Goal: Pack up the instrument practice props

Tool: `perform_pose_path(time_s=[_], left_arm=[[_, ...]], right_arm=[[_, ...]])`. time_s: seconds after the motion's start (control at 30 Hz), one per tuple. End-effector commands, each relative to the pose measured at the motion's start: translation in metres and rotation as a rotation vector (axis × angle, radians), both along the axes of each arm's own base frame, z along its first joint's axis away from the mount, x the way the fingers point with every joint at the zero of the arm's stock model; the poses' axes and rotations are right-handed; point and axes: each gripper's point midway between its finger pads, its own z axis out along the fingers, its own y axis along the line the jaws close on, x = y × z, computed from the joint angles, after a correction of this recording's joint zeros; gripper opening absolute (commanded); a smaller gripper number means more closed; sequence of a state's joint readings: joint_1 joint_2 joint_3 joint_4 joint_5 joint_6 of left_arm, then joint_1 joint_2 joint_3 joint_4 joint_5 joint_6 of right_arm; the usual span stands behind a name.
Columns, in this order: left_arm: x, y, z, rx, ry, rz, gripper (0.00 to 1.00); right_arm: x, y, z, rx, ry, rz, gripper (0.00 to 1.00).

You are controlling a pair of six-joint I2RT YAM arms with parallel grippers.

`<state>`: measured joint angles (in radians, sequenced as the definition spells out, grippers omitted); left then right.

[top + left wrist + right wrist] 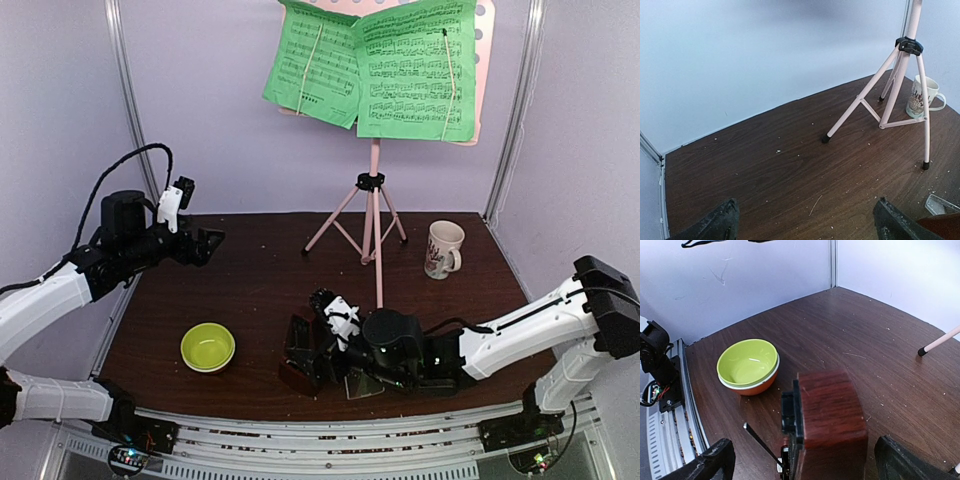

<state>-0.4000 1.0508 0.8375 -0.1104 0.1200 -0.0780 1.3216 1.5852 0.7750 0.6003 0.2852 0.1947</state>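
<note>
The pink music stand [374,215] rises at the back middle on its tripod [900,90]. Green sheet-music pages [375,65] lie spread on its desk. At the table's front stands the dark red metronome [832,415], with its black face and thin pendulum rod [760,442] turned toward the bowl. My right gripper [807,465] is open, one finger on each side of the metronome [300,355] and neither touching it. The clear plastic cover [362,385] lies beside that wrist. My left gripper [205,245] hovers open and empty over the back left; its fingers [715,225] frame bare table.
A yellow-green bowl [208,346] sits at the front left, close to the metronome. A white mug [443,248] stands to the right of the tripod legs. One tripod foot [922,352] reaches toward the metronome. Walls close in the back and sides.
</note>
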Motion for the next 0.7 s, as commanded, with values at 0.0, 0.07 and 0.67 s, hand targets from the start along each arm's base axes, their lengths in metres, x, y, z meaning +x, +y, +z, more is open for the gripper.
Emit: perform_pose_path(time_s=[0.0,0.07,0.67], left_arm=[[0.0,-0.005,0.01,-0.011,-0.052,-0.029,0.97],[0.0,-0.005,0.008,-0.01,-0.049,-0.03,0.97],[-0.037,-0.073,0.001,-0.166,0.043,-0.456,0.91]], right_arm=[[0.01,0.0,0.002,0.013,-0.028,-0.045,1.0],[0.011,-0.002,0.001,0.017,-0.027,-0.055,0.97],[0.013,-0.011,-0.01,0.026,-0.004,-0.089,0.68]])
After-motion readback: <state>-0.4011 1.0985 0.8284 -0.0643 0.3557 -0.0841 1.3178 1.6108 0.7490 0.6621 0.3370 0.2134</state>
